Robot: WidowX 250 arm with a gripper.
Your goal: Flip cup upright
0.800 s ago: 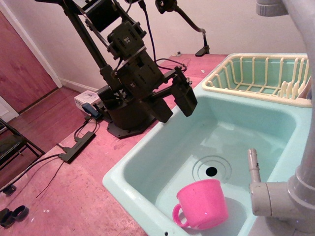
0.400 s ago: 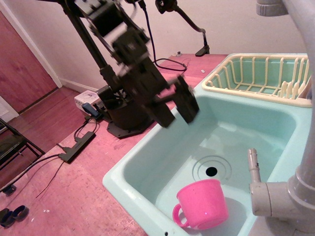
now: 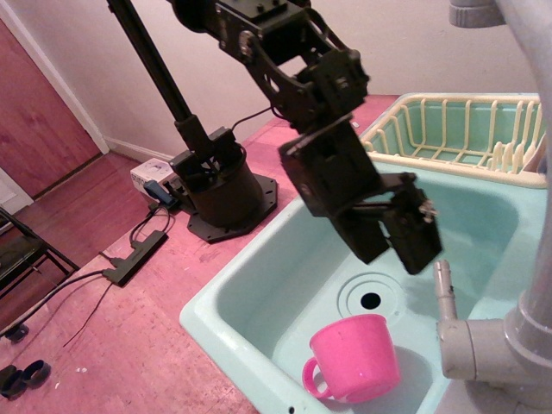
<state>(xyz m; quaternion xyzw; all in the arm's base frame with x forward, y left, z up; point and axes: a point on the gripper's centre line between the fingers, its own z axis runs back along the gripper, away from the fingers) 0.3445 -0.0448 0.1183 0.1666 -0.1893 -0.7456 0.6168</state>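
A pale green sink (image 3: 259, 285) is filling the lower right of the frame, with the pink cup (image 3: 355, 357) lying on its side near its front wall. The gripper (image 3: 397, 250) is hanging above it, slightly to the upper right, fingers (image 3: 366, 246) spread with nothing between them.

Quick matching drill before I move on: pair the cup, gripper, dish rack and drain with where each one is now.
Things:
1. cup
2. gripper
3. dish rack
4. drain

Places:
A. on the counter behind the sink
B. in the sink floor, centre
C. sink's near corner, on its side
D. in the air above the sink, open

Pairs: 1-C, 2-D, 3-A, 4-B
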